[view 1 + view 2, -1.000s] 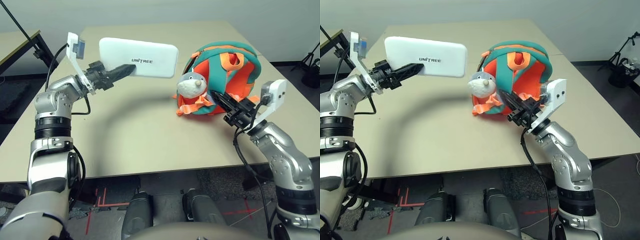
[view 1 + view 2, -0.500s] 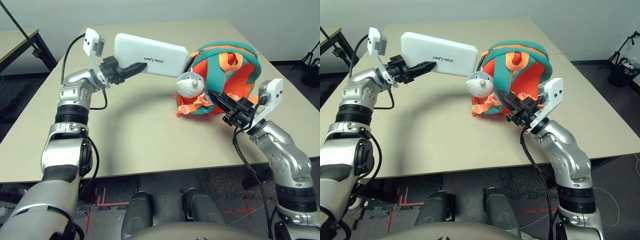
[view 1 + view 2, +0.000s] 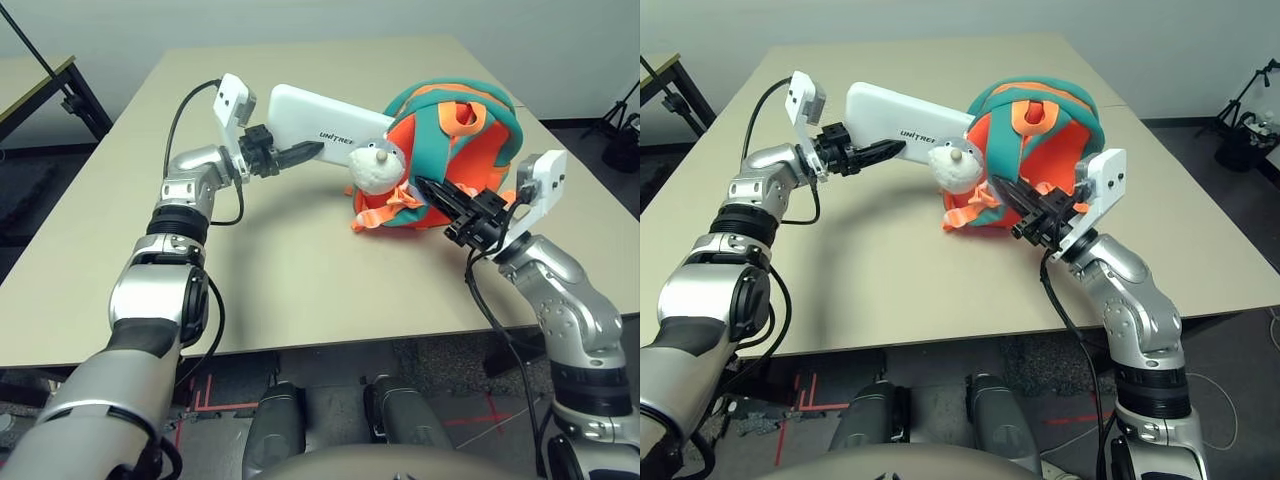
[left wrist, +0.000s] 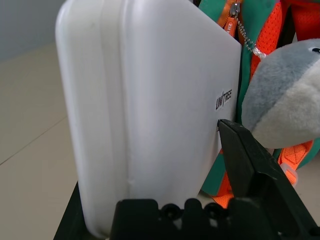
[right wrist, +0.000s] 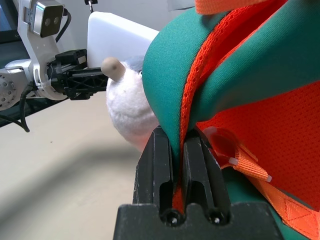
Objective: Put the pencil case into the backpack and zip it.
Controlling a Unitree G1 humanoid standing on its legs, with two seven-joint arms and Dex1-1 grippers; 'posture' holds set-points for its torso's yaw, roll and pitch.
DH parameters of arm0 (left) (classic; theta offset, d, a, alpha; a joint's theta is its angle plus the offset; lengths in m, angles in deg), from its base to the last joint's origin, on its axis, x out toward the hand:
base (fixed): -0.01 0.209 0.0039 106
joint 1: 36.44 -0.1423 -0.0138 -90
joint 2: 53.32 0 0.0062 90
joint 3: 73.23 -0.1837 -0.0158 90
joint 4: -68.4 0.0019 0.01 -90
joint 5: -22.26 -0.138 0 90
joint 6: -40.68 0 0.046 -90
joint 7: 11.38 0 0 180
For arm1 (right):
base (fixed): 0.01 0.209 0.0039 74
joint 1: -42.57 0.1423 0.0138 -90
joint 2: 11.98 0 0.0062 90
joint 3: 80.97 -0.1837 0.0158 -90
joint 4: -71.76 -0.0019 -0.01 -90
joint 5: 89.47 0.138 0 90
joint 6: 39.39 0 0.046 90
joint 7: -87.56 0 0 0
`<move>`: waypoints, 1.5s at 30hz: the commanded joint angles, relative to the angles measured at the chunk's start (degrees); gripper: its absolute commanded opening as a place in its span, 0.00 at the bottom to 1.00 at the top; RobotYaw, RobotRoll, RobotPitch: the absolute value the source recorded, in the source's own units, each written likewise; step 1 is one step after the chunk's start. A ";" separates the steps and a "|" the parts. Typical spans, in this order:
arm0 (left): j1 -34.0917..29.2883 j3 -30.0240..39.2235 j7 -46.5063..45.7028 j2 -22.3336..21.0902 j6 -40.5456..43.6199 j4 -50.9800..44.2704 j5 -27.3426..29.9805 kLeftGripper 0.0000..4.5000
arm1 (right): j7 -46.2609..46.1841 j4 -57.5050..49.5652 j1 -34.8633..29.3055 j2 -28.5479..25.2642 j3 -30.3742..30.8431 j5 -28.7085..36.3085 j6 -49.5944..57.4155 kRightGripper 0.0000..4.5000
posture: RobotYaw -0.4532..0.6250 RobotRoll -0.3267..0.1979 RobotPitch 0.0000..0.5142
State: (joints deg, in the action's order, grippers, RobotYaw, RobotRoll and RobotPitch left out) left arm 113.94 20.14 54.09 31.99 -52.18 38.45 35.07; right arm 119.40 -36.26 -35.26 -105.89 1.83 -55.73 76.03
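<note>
The pencil case (image 3: 325,118) is held off the bench (image 3: 270,270) in the upper middle of the left eye frame, clamped at its near end between the fingers of the left pincer (image 3: 300,153). Its far end is seen touching or just behind the backpack (image 3: 460,160), beside the plush animal head (image 3: 375,168) (whether it has entered the opening cannot be told). The backpack stands on the bench at centre right. The right pincer (image 3: 432,190) is pinched tight on the backpack's teal-and-orange edge (image 5: 182,120), as shown in the right wrist view, with the orange straps (image 3: 385,212) hanging just beside it.
</note>
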 commanded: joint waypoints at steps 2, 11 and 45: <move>1.94 -1.34 -1.11 2.48 -2.69 3.14 -2.71 0.69 | 1.99 -0.10 1.72 -0.30 1.86 -0.03 -0.44 0.00 | 0.22 0.62 0.04; 2.42 -2.08 -5.01 8.79 -6.53 6.06 -5.61 0.69 | 3.00 0.44 2.00 -1.29 1.51 -0.66 -0.46 0.00 | 0.21 0.62 0.06; -5.34 3.68 -2.55 -4.68 6.39 -17.53 1.28 0.99 | 6.56 5.67 5.86 -1.51 3.06 -2.04 -1.61 0.00 | 0.27 0.62 0.04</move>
State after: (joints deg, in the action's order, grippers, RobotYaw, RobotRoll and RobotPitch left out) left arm 109.72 23.28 51.90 28.09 -47.71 23.30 35.27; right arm 124.45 -30.78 -30.25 -107.51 3.72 -57.77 75.09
